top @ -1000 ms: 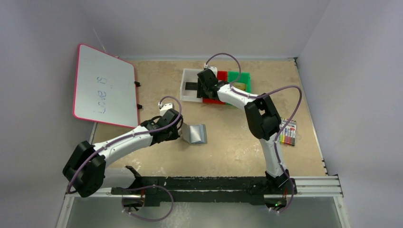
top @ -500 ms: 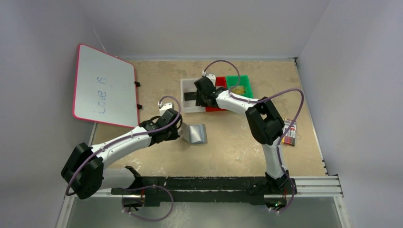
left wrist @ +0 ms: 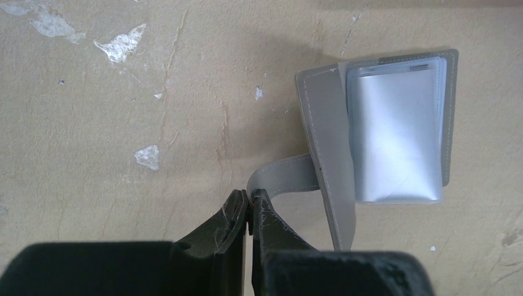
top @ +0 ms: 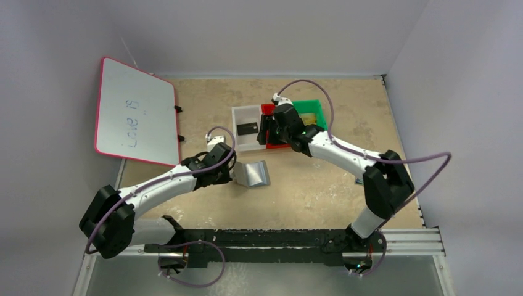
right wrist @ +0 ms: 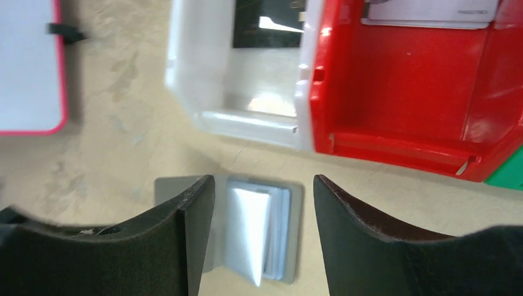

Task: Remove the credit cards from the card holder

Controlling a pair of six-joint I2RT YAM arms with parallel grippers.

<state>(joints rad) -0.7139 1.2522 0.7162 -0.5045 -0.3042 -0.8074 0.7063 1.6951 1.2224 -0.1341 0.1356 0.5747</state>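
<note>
Left gripper [left wrist: 249, 206] is pinched closed on the grey strap of the card holder [left wrist: 395, 135], which lies open on the tabletop [left wrist: 123, 123], shiny pockets up. Right gripper [right wrist: 262, 185] hangs above it, jaws apart and empty, near the white tray [right wrist: 185, 61] holding the black card [right wrist: 265, 24] and the red tray [right wrist: 401, 80] holding a silvery card [right wrist: 432, 11]

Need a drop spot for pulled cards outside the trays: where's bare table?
Free: table between whiteboard and white tray; far right corner beyond the green tray; near strip between card holder and front rail. Crowded: the gap from card holder to red tray, under the open right end effector; left end effector pinches the holder's strap.
</note>
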